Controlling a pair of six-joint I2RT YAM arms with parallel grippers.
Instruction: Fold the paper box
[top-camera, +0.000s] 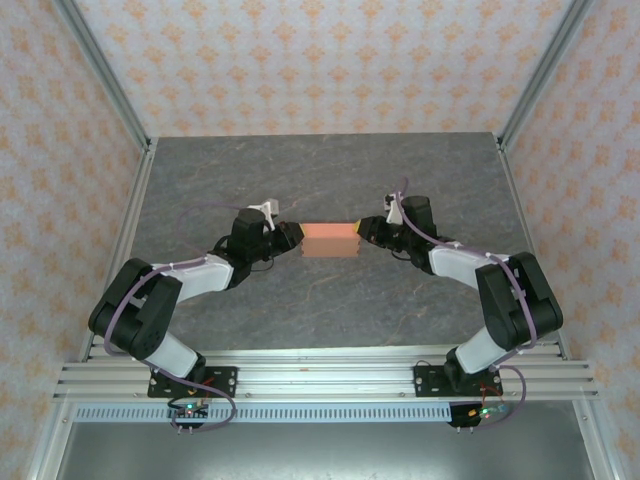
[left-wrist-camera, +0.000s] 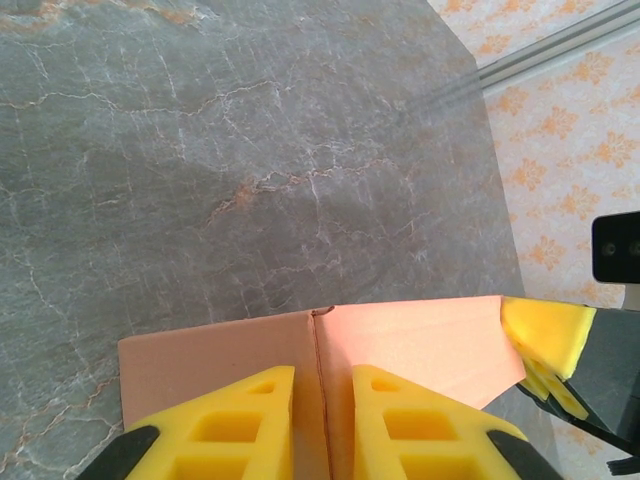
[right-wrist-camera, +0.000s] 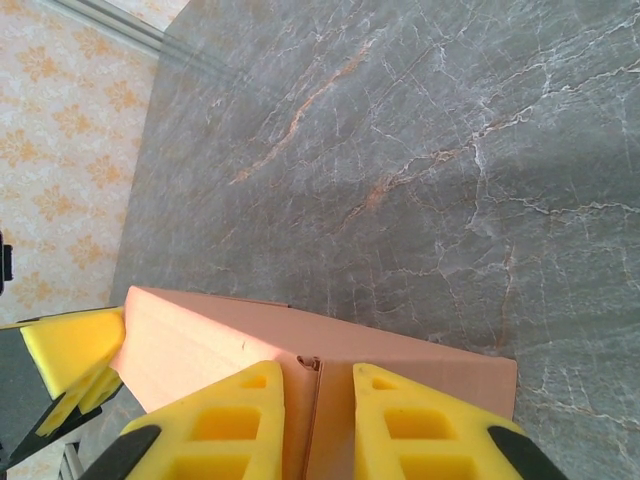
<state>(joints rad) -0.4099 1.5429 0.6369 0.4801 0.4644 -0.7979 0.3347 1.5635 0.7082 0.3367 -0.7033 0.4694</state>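
Paper box location: mid-table, spanning the gap between the two arms on the grey marbled table, well away from every edge. Whether the paper box rests on the surface or is raised just clear of it cannot be told from these views. The item appears as a narrow salmon-orange body, long axis running left to right, already partly formed rather than a flat sheet. The left gripper is at its left end and the right gripper at its right end. In each wrist view the yellow fingers stand either side of a thin upright seam of card with only a narrow gap between them, so both grippers are judged to be pinched onto the paper box, one per end. The left wrist view also shows the opposite gripper's yellow pad touching the far end of the card. Probable step: closing or squaring the end flaps, with the task judged well advanced. Failure modes from this state are as follows. Excess pinch force may flatten or kink the thin card at the seam. Unequal travel of the two arms may twist the body and spring the folded walls open. Moving the arms apart may tear the card along a crease; moving them together may buckle the long panels. A shallow hold on the seam may slip and drop one end.
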